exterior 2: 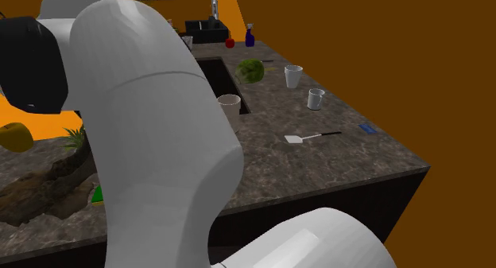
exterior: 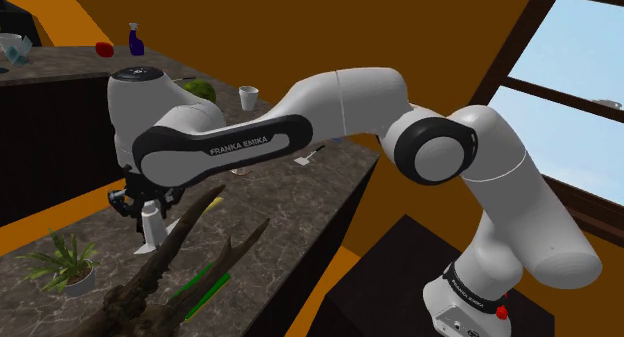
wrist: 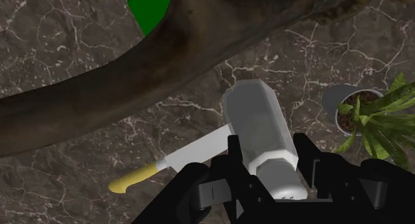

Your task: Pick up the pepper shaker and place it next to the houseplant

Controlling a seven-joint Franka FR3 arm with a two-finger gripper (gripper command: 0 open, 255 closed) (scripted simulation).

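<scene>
marbled counter [wrist: 60, 50] below; hand [wrist: 271, 161] pinches the grey pepper shaker [wrist: 258, 119], near the houseplant [wrist: 372, 116].

Pepper shaker [wrist: 259, 129] in the claw [wrist: 269, 161], between branch [wrist: 120, 90] and houseplant [wrist: 376, 113].
Knife [wrist: 179, 161] on the desk [wrist: 60, 43] beneath it, beside the branch; houseplant on the desk, apart.

The tabletop [wrist: 66, 56] is dark grey-brown stone, veined all over with thin pale lines. The shaker [wrist: 263, 133] is pale grey with a white end, and the gripper [wrist: 269, 153] is all black. The branch [wrist: 133, 90] is dark brown, and the patch [wrist: 149, 6] beside it is bright green. The knife [wrist: 173, 164] has a silvery blade and a yellow handle. The houseplant [wrist: 372, 116] has green leaves streaked lighter, in a light grey pot. The bottle [exterior: 136, 40] is deep blue, the cups [exterior 2: 294, 75] white. The walls [exterior: 300, 25] are orange and brown.
</scene>
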